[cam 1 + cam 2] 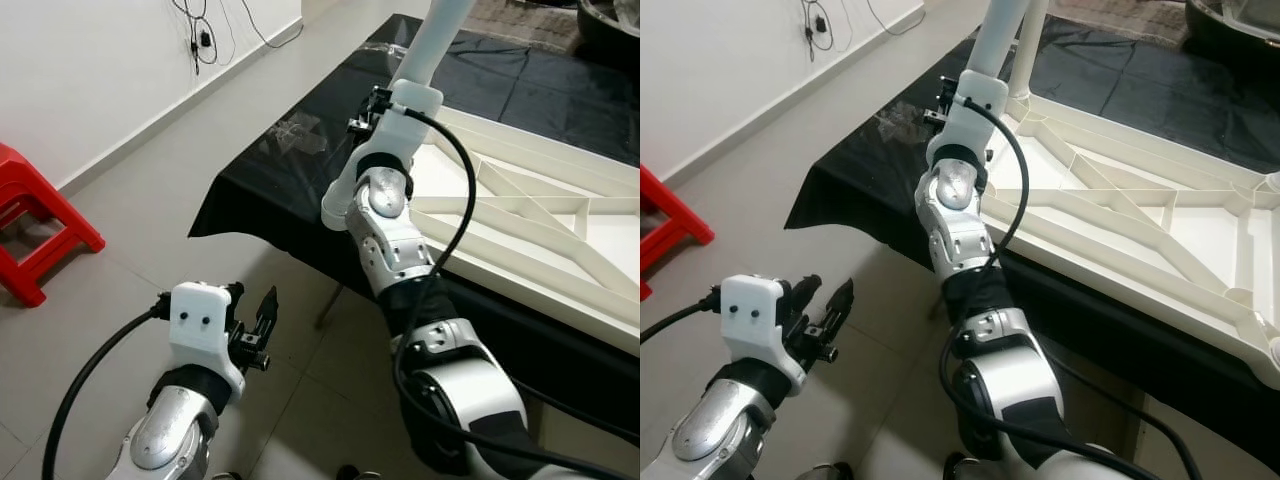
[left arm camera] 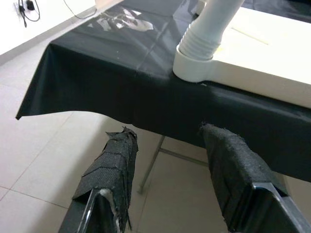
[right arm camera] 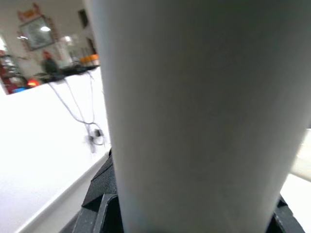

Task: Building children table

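Note:
An upturned white plastic tabletop (image 1: pixel 1120 215) with ribbed underside lies on a table under a black cloth (image 1: pixel 290 170). A white table leg (image 1: pixel 437 40) stands upright in the tabletop's near left corner socket (image 2: pixel 194 68). My right gripper (image 1: pixel 950 100) is shut on this leg well above the socket; up close the leg (image 3: pixel 194 97) sits between the dark fingers. My left gripper (image 1: pixel 253 297) hangs low over the tiled floor, in front of the cloth's edge, open with nothing between its fingers (image 2: pixel 112 170).
A red plastic stool (image 1: pixel 30 230) stands on the floor at the far left by the white wall, where cables (image 1: pixel 200 40) hang. A thin metal table leg (image 1: pixel 330 305) shows under the black cloth. Open tiled floor lies between stool and table.

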{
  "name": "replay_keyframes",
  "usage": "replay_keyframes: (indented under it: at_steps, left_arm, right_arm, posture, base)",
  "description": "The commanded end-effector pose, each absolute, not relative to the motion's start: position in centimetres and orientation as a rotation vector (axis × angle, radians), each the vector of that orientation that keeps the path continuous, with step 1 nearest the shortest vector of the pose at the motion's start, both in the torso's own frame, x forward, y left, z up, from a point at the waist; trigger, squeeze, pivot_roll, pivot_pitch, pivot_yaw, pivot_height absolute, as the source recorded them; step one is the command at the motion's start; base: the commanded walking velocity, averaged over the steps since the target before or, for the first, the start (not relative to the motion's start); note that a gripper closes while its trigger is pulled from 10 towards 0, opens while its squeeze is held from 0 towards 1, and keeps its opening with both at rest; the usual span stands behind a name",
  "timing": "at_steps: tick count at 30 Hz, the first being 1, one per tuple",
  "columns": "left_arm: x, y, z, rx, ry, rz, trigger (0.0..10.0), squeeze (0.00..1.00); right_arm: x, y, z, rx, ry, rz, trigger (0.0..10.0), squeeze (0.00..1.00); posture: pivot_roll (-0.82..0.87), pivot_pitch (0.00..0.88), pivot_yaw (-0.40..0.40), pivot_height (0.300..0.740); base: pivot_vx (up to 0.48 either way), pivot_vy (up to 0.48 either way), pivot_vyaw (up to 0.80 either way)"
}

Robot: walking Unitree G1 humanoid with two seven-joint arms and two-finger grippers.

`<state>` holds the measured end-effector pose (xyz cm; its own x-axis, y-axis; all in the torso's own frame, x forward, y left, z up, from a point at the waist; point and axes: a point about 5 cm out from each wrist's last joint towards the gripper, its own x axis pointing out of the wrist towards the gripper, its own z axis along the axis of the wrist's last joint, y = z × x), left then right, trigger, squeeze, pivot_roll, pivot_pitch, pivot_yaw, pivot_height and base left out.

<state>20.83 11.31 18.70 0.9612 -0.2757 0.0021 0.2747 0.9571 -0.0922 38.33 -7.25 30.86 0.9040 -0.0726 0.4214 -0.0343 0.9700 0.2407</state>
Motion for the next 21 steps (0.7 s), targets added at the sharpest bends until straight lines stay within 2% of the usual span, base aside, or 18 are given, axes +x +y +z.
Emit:
replay_keyframes:
  at_steps: [1, 3, 4, 9, 12, 13, 15, 19, 21]
  left_arm:
    - [21.2, 11.3, 18.3, -0.098, 0.028, -0.282, 10.0, 0.16]
    - [21.6, 11.2, 18.3, -0.101, 0.024, -0.289, 10.0, 0.16]
    - [21.7, 11.1, 18.4, -0.115, 0.016, -0.305, 10.0, 1.00]
    - [22.4, 10.8, 19.0, -0.102, -0.017, -0.328, 10.0, 1.00]
    - [23.2, 10.6, 19.4, -0.012, -0.033, -0.331, 10.0, 1.00]
    - [23.7, 10.3, 19.6, 0.063, -0.037, -0.355, 10.0, 0.00]
    - [24.5, 10.0, 19.8, 0.171, -0.046, -0.388, 10.0, 0.00]
    - [24.9, 9.9, 19.8, 0.228, -0.046, -0.402, 10.0, 0.00]
    - [25.9, 9.7, 19.4, 0.364, -0.038, -0.441, 10.0, 0.00]
  right_arm:
    - [37.1, -6.8, 32.9, 0.273, -0.530, 0.100, 10.0, 0.00]
    - [36.5, -6.6, 33.8, 0.281, -0.572, 0.153, 10.0, 0.00]
    - [36.2, -6.4, 34.1, 0.313, -0.574, 0.206, 10.0, 0.00]
    - [35.3, -6.0, 34.5, 0.363, -0.585, 0.332, 10.0, 0.00]
    - [34.5, -6.0, 33.6, 0.366, -0.553, 0.422, 10.0, 0.00]
    - [34.2, -5.7, 32.2, 0.365, -0.503, 0.482, 10.0, 0.00]
    - [33.8, -5.5, 29.9, 0.352, -0.422, 0.544, 10.0, 0.00]
    - [33.5, -5.4, 28.7, 0.335, -0.391, 0.556, 10.0, 0.00]
    - [32.6, -5.3, 26.5, 0.321, -0.330, 0.583, 10.0, 0.00]
  posture:
    - [0.12, 0.169, -0.045, 0.740]
    - [0.12, 0.166, -0.044, 0.740]
    - [0.12, 0.150, -0.042, 0.740]
    - [0.12, 0.116, -0.035, 0.740]
    - [0.11, 0.093, -0.032, 0.740]
    - [0.11, 0.081, -0.026, 0.740]
    - [0.11, 0.062, -0.027, 0.740]
    - [0.11, 0.050, -0.022, 0.740]
    - [0.11, 0.023, -0.019, 0.740]
  base:
    - [0.000, 0.000, 0.00]
    - [0.000, 0.000, 0.00]
    - [0.000, 0.000, 0.00]
    - [0.000, 0.000, 0.00]
    - [0.000, 0.000, 0.00]
    - [0.000, 0.000, 0.00]
    - [0.000, 0.000, 0.00]
    - [0.000, 0.000, 0.00]
    - [0.000, 0.000, 0.00]
